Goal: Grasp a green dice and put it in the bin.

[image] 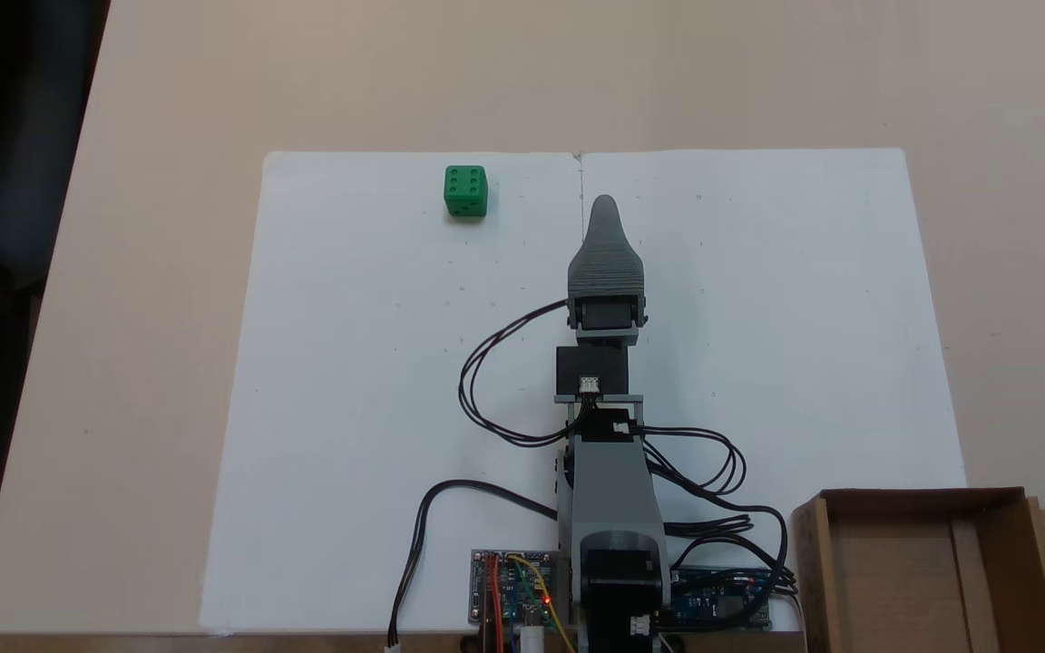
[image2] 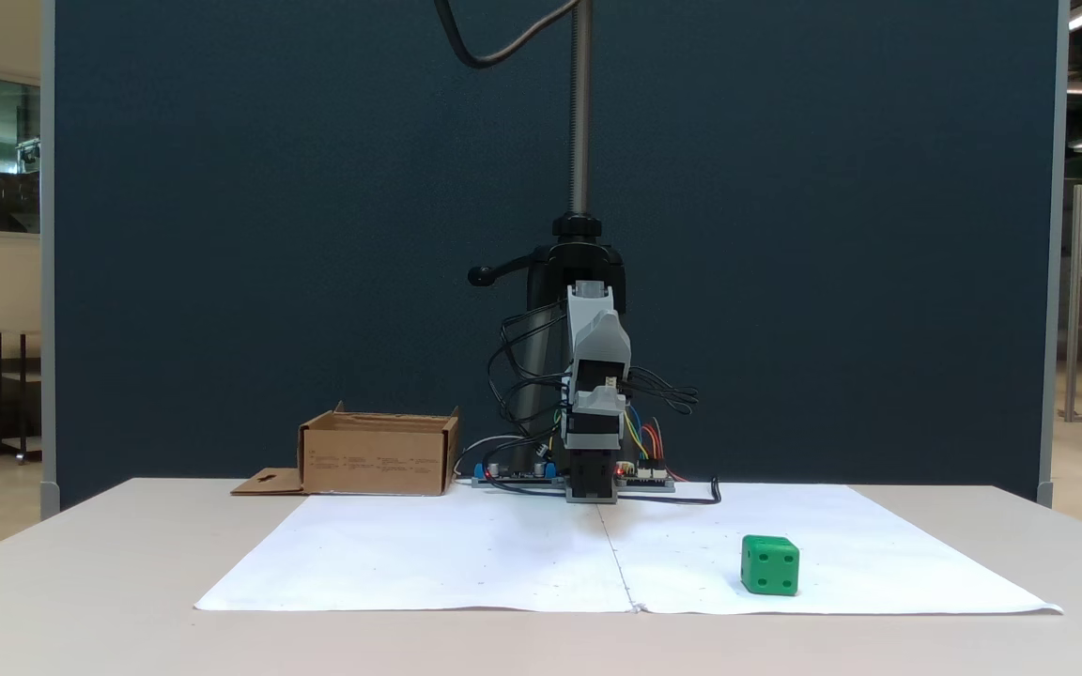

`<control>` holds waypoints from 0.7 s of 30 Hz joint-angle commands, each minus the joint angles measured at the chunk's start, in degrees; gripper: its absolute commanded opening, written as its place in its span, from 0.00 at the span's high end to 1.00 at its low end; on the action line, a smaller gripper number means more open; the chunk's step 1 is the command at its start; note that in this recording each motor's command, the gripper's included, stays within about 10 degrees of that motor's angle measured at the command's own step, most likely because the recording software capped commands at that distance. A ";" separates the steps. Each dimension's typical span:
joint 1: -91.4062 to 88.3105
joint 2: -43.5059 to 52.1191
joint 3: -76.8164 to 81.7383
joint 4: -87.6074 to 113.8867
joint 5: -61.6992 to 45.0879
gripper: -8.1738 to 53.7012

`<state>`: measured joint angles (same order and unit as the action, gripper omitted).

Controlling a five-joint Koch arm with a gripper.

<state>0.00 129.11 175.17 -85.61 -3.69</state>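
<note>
From my remote station I saw a pale beige table [image: 151,272] carrying two white paper sheets [image: 377,408] laid edge to edge, their seam running straight out from the arm's base. The green dice [image: 465,190] sat on the paper near its far edge, left of the seam from above; in the front-facing fixed view it [image2: 770,565] lay right of the seam, close to the near paper edge, and well apart from the arm. The gripper [image: 604,207] pointed along the seam, raised well above the paper and tipped upward; only one grey tapered jaw showed, so I could not tell whether it was open or closed. The bin [image: 922,571], a brown cardboard box, stood over a corner of the paper beside the arm's base, its slotted flap lying flat on the table. Exposed circuit boards [image: 512,599] and looping black cables [image: 486,381] crowded the base. Behind the table stood a dark blue partition [image2: 222,235] and a metal pole [image2: 580,113] on a clamp.
</note>
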 commanded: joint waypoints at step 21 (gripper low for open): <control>0.62 6.50 4.13 15.56 -3.78 0.17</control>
<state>0.00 129.11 175.17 -67.41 -3.78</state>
